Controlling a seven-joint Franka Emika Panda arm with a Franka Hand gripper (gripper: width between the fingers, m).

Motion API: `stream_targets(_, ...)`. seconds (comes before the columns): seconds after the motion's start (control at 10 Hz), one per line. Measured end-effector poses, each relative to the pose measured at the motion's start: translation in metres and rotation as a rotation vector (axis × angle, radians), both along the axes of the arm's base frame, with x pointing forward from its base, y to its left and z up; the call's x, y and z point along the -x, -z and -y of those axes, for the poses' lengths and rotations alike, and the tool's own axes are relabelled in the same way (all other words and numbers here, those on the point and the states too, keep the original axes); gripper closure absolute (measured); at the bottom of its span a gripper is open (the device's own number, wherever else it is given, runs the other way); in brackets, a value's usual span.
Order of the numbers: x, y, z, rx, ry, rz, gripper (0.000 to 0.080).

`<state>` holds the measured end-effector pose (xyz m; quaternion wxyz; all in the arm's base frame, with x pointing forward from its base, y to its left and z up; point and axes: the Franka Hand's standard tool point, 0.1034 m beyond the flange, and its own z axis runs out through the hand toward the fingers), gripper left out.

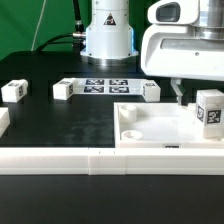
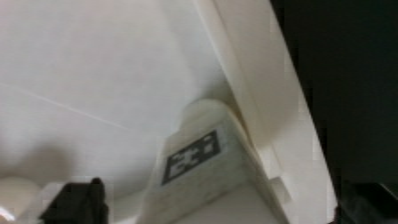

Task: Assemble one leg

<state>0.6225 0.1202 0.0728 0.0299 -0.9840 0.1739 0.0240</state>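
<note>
A leg (image 1: pixel 210 112), a small white block with a black-and-white tag, stands upright at the right end of the big white tray-like piece (image 1: pixel 150 128). My gripper (image 1: pixel 185 97) hangs low over the tray, just behind this leg in the exterior view. In the wrist view the leg (image 2: pixel 205 155) lies against the tray's raised wall (image 2: pixel 249 70), ahead of my gripper (image 2: pixel 222 208). One dark fingertip (image 2: pixel 73 203) shows on each side of the leg. The jaws stand wide apart and hold nothing.
Three more white legs lie on the black table (image 1: pixel 13 90), (image 1: pixel 62 89), (image 1: pixel 150 90). The marker board (image 1: pixel 105 85) lies before the robot base (image 1: pixel 108 35). A long white rail (image 1: pixel 100 160) runs along the front.
</note>
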Motion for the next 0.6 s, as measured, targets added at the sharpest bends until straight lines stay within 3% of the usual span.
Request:
stream_targets(0.5,-0.0029,0.0,0.0044,0.017,-0.458,0.028,0.0151)
stream_targets(0.6,-0.0029,0.0,0.0041,0.016,-0.445,0.027,0.0151)
